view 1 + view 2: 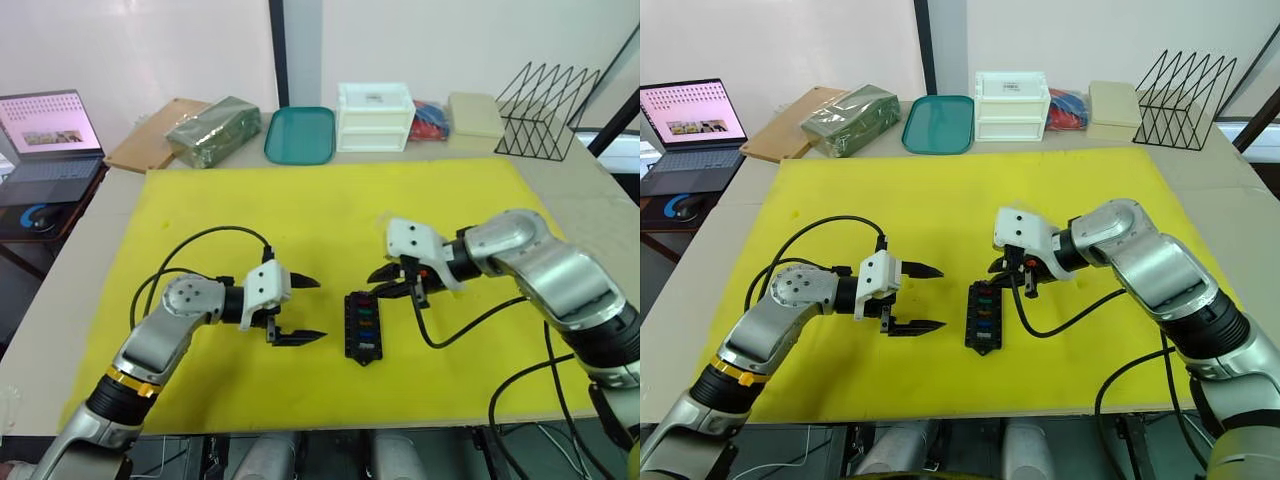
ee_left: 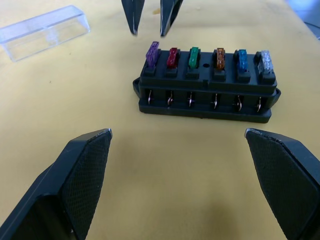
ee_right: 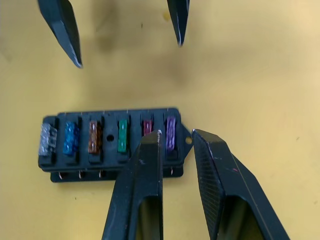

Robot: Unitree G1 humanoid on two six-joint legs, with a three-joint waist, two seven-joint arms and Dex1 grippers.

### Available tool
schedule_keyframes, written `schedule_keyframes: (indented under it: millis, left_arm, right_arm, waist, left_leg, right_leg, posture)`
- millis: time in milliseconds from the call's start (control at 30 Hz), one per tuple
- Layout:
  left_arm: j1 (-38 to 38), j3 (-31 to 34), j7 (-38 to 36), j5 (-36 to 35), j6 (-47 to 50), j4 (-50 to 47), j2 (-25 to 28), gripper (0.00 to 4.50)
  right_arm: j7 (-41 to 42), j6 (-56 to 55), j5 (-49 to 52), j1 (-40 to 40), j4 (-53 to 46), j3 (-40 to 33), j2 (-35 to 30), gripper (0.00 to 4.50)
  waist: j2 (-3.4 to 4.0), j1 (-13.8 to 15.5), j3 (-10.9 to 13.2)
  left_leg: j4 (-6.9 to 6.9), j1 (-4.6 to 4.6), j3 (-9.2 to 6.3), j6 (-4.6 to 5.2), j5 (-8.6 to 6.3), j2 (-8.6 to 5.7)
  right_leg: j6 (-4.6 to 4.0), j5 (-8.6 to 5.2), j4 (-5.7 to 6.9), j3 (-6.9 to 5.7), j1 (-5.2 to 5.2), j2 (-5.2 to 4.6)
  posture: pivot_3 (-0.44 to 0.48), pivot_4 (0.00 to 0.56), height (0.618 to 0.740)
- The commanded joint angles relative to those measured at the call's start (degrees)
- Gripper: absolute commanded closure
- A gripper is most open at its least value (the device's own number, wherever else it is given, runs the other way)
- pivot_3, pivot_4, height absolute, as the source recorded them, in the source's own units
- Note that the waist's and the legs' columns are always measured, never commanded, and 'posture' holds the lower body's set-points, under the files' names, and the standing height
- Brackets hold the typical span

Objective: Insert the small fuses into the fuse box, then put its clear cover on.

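Black ribbed fuse box point(image 2: 206, 92), translucent small fuses point(image 2: 209, 57)

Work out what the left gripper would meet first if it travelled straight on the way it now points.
Probably the fuse box. The left gripper has its jaws open and aimed at the box's long side, with only bare yellow mat between. Depth is uncertain, so it might pass just over the fuses.

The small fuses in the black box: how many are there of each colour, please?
In the black rectangular plastic fuse box, small translucent blade fuses:
Purple fuse: 1
Red fuse: 1
Green fuse: 1
Amber fuse: 1
Blue fuse: 1
Clear grey fuse: 1
Total: 6
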Motion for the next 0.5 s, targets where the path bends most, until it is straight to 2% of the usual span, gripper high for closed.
schedule_keyframes:
  millis: [33, 100, 133, 500]
  left_arm:
    - [-1.02, 0.61, 0.07, 0.12, -1.48, -0.51, -0.30, 0.00]
    - [-1.25, 0.57, 0.04, 0.17, -1.56, -0.27, -0.48, 0.00]
    - [-1.30, 0.57, 0.00, 0.17, -1.60, -0.20, -0.54, 0.00]
    - [-1.24, 0.51, -0.03, 0.05, -1.60, -0.42, -0.64, 0.00]
  right_arm:
    - [0.11, -0.69, 1.30, -1.16, -1.30, -2.54, 0.31, 3.65]
    - [-0.15, -1.02, 1.61, -0.68, -1.25, -2.71, 0.65, 4.06]
    - [-0.31, -1.15, 1.74, -0.40, -1.23, -2.73, 0.83, 4.42]
    - [-1.48, -3.32, 0.45, 2.04, 1.82, -1.09, 1.86, 4.47]
  waist:
    - [0.00, 0.00, 0.00]
    - [0.00, -0.02, 0.00]
    - [0.00, -0.04, 0.00]
    - [0.00, -0.03, 0.00]
  left_leg:
    - [0.00, 0.00, 0.00, 0.00, 0.00, 0.00]
    - [0.00, 0.00, -0.01, 0.00, 0.00, 0.00]
    - [0.00, 0.00, 0.00, 0.00, 0.00, 0.00]
    - [0.00, 0.00, 0.00, 0.00, 0.00, 0.00]
  right_leg:
    - [0.00, 0.00, 0.00, 0.00, 0.00, 0.00]
    - [0.00, 0.00, 0.00, 0.00, 0.00, 0.00]
    - [0.00, 0.00, 0.00, 0.00, 0.00, 0.00]
    - [0.00, 0.00, 0.00, 0.00, 0.00, 0.00]
  posture:
    - [0.000, 0.150, 0.740]
    - [0.000, 0.150, 0.740]
    - [0.000, 0.150, 0.740]
    - [0.000, 0.150, 0.740]
